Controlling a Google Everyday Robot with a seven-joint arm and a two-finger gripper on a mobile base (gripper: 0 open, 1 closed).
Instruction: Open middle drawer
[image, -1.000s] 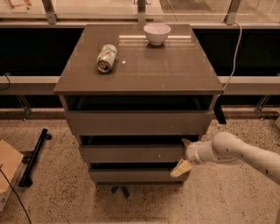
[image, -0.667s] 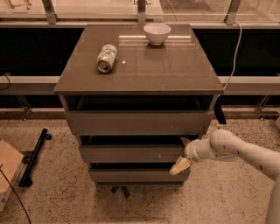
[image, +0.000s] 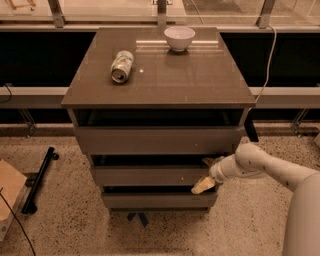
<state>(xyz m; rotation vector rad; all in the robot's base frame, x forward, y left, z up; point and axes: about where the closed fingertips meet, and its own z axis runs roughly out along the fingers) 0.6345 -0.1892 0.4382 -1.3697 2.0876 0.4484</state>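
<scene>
The middle drawer (image: 150, 176) is the second of three grey-brown fronts in the cabinet, and its flat panel sits a little forward of the body. My gripper (image: 205, 174) is at the right end of that panel. One finger (image: 207, 161) sits at the dark gap above the panel and the pale finger (image: 202, 186) at its lower edge. The jaws look open, spanning the panel's height. My white arm (image: 265, 169) reaches in from the right.
The top drawer front (image: 157, 140) is above and the lowest front (image: 157, 201) below. A can (image: 122, 66) lies on its side and a white bowl (image: 179, 38) stands on the cabinet top (image: 200, 80). A black bar (image: 39, 179) and a cardboard box (image: 9, 192) are on the floor at left.
My gripper has crept slightly left along the middle drawer front. The drawer shows no visible movement.
</scene>
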